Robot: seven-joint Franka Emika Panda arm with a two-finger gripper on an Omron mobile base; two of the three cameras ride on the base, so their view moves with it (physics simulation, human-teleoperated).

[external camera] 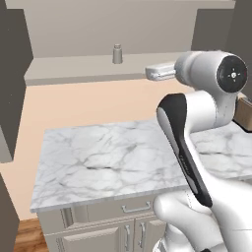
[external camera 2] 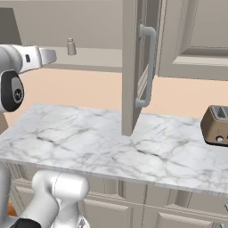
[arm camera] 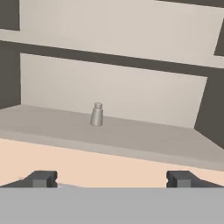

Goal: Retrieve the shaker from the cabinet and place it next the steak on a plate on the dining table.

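The arm (external camera: 206,128) was glossy white with rounded, bulbous links, and a long black panel ran down one link at the right of the left base view. A dark round cap with a small pale mark closed the joint near the wrist. The fingertips (arm camera: 41,178) were small, dark grey and blocky.

So the cabinet (external camera: 15,74) has a pale beige shelf (external camera: 74,66) with the shaker (external camera: 117,54) standing upright right on it, nothing else beside it. In the hand view the shaker (arm camera: 97,114) sits a bit toward 9 o'clock of the shelf's middle, set back from the front edge. Below, the white marble tabletop (external camera: 108,162) carries a brown toaster (external camera 2: 216,125) way out at 3 o'clock in the right base view, near the back edge.
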